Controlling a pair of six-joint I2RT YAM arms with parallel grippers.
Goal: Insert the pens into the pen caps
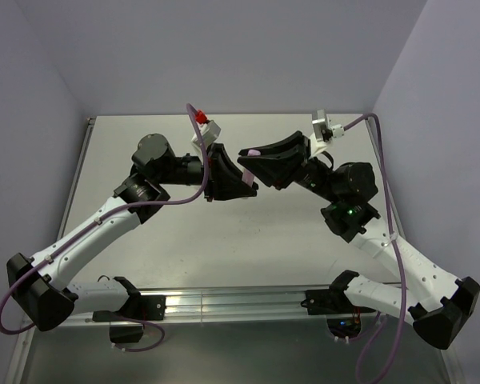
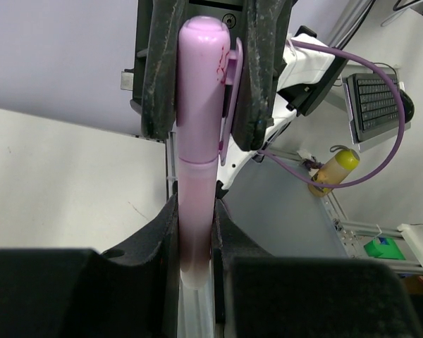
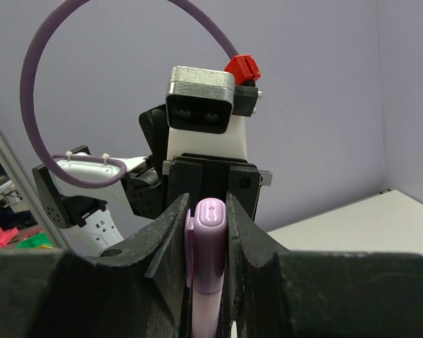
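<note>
A pale purple pen [image 2: 196, 211] hangs in mid-air above the table's middle, its barrel clamped between the fingers of my left gripper [image 2: 196, 215]. A purple pen cap [image 2: 201, 91] with a side clip sits over the pen's far end, a seam showing where they meet. My right gripper [image 3: 208, 211] is shut on that pen cap [image 3: 210, 243] from the opposite side. In the top view the left gripper [image 1: 230, 180] and right gripper [image 1: 258, 166] meet tip to tip, with only a sliver of the purple cap [image 1: 254, 151] showing.
The pale table [image 1: 224, 240] lies below both arms, with a metal rail [image 1: 232, 300] along its near edge and grey walls around it. Purple cables loop off each wrist. Beyond the table stand a keyboard [image 2: 377, 105] and a yellow bottle [image 2: 335, 169].
</note>
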